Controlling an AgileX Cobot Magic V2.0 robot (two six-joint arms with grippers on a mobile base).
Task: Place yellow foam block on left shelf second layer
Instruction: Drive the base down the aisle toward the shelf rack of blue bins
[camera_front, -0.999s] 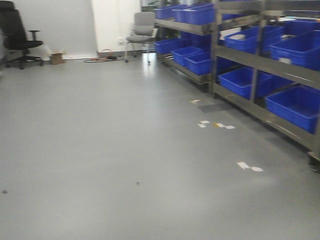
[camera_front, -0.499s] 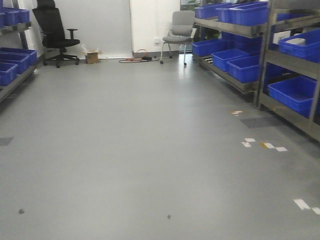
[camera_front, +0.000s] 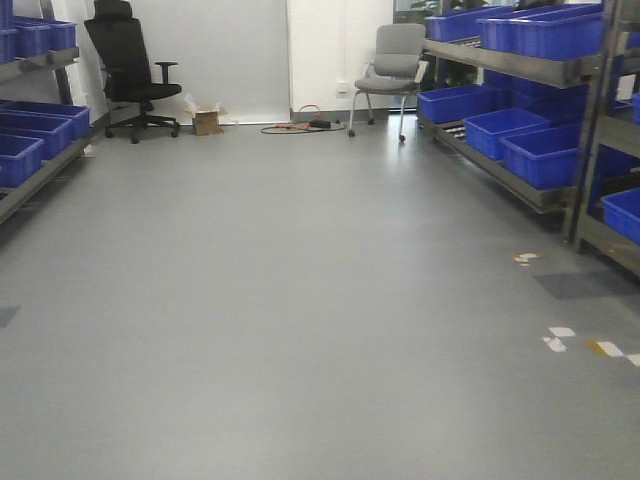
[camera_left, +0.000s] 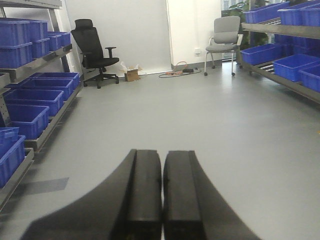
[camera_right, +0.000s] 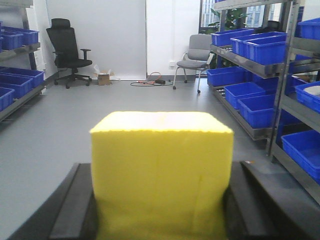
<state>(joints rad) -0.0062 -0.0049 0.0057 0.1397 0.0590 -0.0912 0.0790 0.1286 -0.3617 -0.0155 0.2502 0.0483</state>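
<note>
Yellow foam block (camera_right: 161, 165): bottom cut off by frame edge, fingertips hidden behind it; clamped between the spread jaws of right gripper (camera_right: 162, 205); left gripper (camera_left: 162, 195): fingers pressed together, empty.

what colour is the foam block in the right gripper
Bright yellow. The yellow foam block shows best in the right wrist view.

The front-facing camera is looking down the aisle, with the black office chair (camera_front: 132, 70) at upper left and the grey chair (camera_front: 395, 65) right of centre. Both wrist cameras are facing the same way. The left is looking over the left gripper (camera_left: 162, 165) at bottom centre. The right is looking over the yellow foam block (camera_right: 162, 170), which is very near and filling the lower frame. All three are sharing both chairs.
</note>
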